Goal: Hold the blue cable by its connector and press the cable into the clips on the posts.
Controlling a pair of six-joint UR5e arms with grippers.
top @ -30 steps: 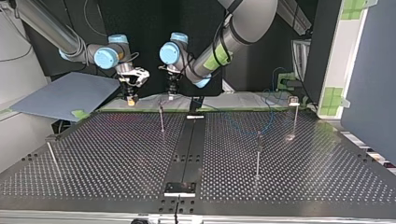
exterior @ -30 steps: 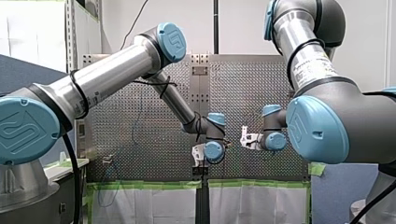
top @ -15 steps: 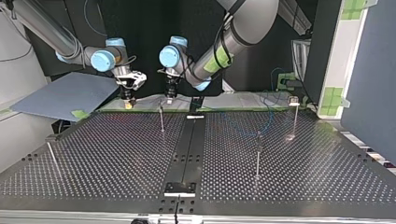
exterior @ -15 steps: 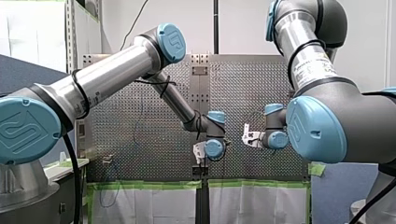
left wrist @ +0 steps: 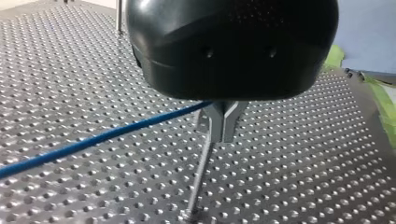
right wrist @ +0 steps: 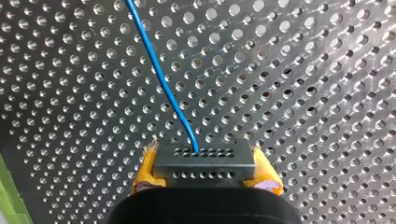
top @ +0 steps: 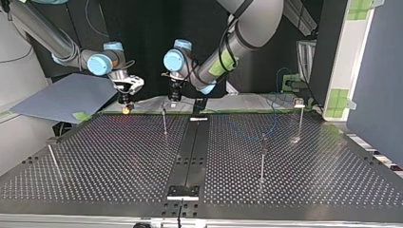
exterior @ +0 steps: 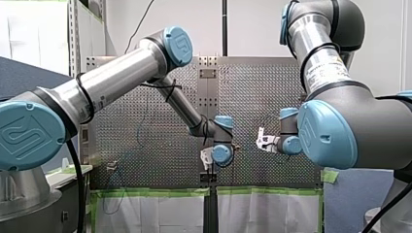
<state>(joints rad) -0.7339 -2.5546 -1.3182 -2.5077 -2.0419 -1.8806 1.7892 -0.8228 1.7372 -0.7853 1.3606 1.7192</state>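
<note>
The thin blue cable (right wrist: pixel 161 77) ends in a black rectangular connector (right wrist: pixel 204 157) with rows of small holes. My right hand (right wrist: pixel 204 164) is clamped on that connector, its yellow pads (right wrist: pixel 145 169) pressing on both ends. From there the cable leads off above the perforated metal counter (right wrist: pixel 303 70). In the left wrist view it runs in a straight line to my left hand (left wrist: pixel 223 122), whose metal fingers are closed together on it at the top end of a thin metal post (left wrist: pixel 200 175). In the top view both hands hang near the counter's far edge.
</note>
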